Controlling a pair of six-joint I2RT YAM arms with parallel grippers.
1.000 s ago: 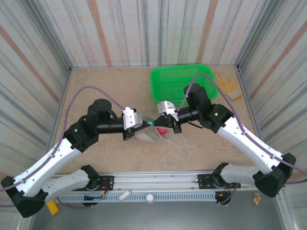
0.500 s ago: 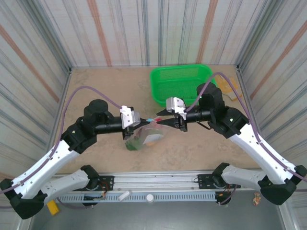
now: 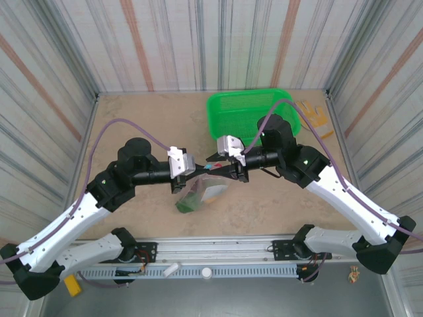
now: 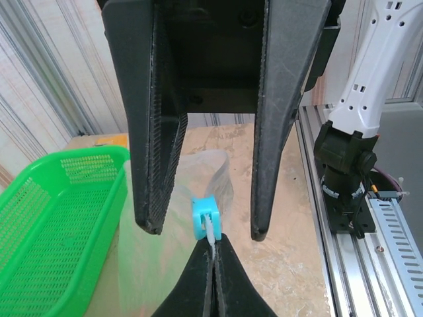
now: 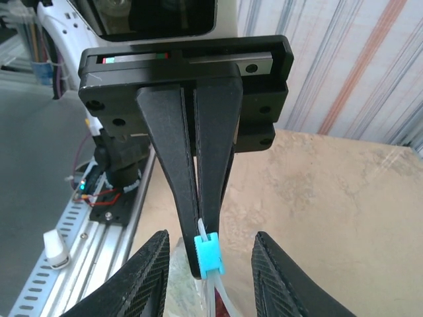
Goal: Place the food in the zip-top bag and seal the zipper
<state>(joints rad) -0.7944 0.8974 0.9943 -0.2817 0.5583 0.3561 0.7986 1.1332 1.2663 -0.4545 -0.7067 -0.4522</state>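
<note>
From the top external camera, the left pincer (image 3: pixel 200 173) and the right pincer (image 3: pixel 219 170) are facing each other tip to tip above the worktop (image 3: pixel 145 119). The zip-top bag (image 3: pixel 206 190) is hanging beneath both pincers. The food (image 3: pixel 187 202) is showing through the clear plastic in the bag's low end, a dark green piece plainest, below the left pincer's tips. A green basket (image 3: pixel 218 105) is sitting beyond the right pincer.

In the left wrist view, the left pincer (image 4: pixel 211 254) is pressed together and is pinching the zipper (image 4: pixel 211 236), a pale strip rising from its tips. The light-blue end piece (image 4: pixel 206 216) is sitting on that strip just past the tips. The right pincer (image 4: pixel 204 231) is spread wide, its fingers (image 4: pixel 155 132) standing one on each side of the end piece and apart from it. The bag is draping off to the basket (image 4: pixel 53 218) side of the left pincer.

In the right wrist view, the left pincer (image 5: pixel 200 264) is pointing at the camera with its two fingers closed against each other, and the end piece (image 5: pixel 209 254) is sitting right at their tips. The zipper (image 5: pixel 213 290) is trailing down from there. The right pincer's own fingers (image 5: pixel 149 277) are standing open on either side of it.
</note>
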